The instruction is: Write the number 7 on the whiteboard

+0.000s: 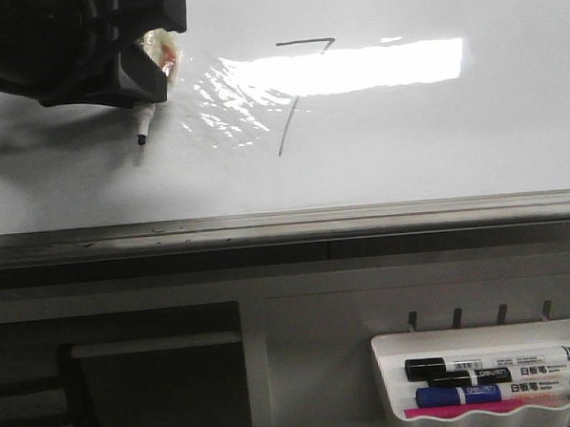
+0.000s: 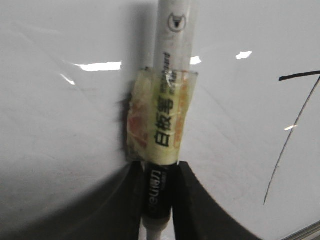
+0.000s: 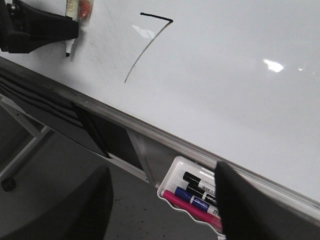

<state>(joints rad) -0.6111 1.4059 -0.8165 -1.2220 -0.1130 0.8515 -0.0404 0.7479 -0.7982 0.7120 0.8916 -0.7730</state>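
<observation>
Whiteboard (image 1: pixel 435 148) bearing one number 7 (image 1: pixel 293 93), left claw (image 2: pixel 159 200) clamping one marker (image 2: pixel 167 100), right claw (image 3: pixel 160 200) open, empty.

We see the left gripper (image 1: pixel 149 72) at the upper left of the front view, jaws clamped (something held between them), while the right gripper (image 3: pixel 162 200) hangs apart, fingers (image 3: pixel 240 210) spread wide.

whiteboard (image 1: pixel 435 148): glossy white, bright glare, grey edge strip
7 (image 1: pixel 298 93): thin dark strokes
left gripper (image 2: pixel 159 200): black
held marker (image 2: pixel 170 75): white barrel, black lettering, yellowish tape
tray (image 1: pixel 389 380): white
tray markers (image 1: pixel 494 379): black, blue, pink
</observation>
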